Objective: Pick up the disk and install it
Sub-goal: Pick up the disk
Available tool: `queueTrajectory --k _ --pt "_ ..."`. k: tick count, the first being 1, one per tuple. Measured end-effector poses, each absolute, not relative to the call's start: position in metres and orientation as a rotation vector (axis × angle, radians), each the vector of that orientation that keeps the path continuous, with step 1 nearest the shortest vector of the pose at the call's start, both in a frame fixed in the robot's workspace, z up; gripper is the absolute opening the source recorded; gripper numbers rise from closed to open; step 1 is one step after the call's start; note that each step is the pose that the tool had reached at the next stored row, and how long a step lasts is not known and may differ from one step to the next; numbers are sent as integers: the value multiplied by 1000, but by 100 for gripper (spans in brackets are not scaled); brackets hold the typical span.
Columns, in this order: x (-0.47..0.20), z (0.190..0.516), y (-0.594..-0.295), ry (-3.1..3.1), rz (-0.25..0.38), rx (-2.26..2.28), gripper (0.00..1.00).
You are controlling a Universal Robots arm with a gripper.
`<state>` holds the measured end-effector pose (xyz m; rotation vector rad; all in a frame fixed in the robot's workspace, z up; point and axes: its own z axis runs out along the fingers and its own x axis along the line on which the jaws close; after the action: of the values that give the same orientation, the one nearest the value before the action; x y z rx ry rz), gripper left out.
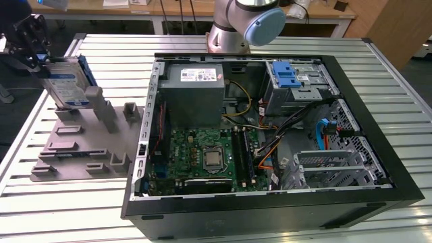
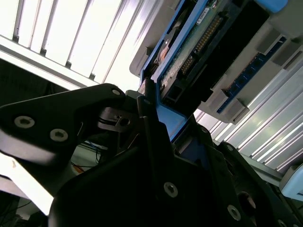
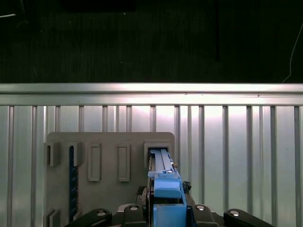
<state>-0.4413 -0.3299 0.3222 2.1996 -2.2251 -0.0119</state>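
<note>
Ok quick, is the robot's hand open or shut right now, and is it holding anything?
Gripper: shut, holding the disk, which stands on edge at the grey holder.

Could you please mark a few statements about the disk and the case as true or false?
1. The claw is shut on the disk. True.
2. The disk sits inside the case. False: it is outside, over the grey holder, to the exterior view's left of the case.
3. The case is open, with its motherboard showing. True.
4. The disk is held flat with its label facing up. False: it stands on edge, roughly upright.
</note>
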Motion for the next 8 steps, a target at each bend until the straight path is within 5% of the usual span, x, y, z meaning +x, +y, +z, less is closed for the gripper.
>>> queueTrajectory --k 8 --pt "-441 324 -329 -2225 -12 2200 36"
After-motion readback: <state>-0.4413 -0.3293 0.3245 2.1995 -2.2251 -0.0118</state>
